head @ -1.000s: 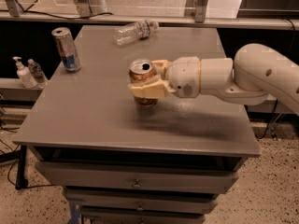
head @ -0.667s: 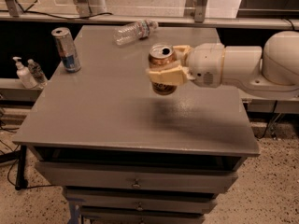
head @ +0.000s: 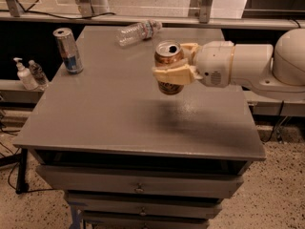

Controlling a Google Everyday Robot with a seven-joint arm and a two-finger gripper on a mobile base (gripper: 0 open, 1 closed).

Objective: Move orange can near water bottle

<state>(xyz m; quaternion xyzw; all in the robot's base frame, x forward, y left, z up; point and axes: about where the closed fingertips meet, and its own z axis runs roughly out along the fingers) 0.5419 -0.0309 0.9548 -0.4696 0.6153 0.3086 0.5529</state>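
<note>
Aloft, the gripper (head: 172, 67) clasps the upright orange can (head: 167, 51) (above the table (head: 109, 113)), well apart from the water bottle (head: 138, 31).

- The orange can (head: 167, 54): smooth copper-toned metal with a glossy sheen and a bright silver lid.
- The gripper (head: 169, 62), up over the middle of the table and clamped round the orange can: matt cream plastic fingers (head: 172, 75).
- The arm (head: 238, 63): smooth white plastic shell, softly glossy.
- The water bottle (head: 138, 31): clear crinkled plastic that catches the light.
- The table (head: 109, 113): smooth grey top, mostly matt.
- The slim can (head: 68, 50): polished silver-and-blue metal.
</note>
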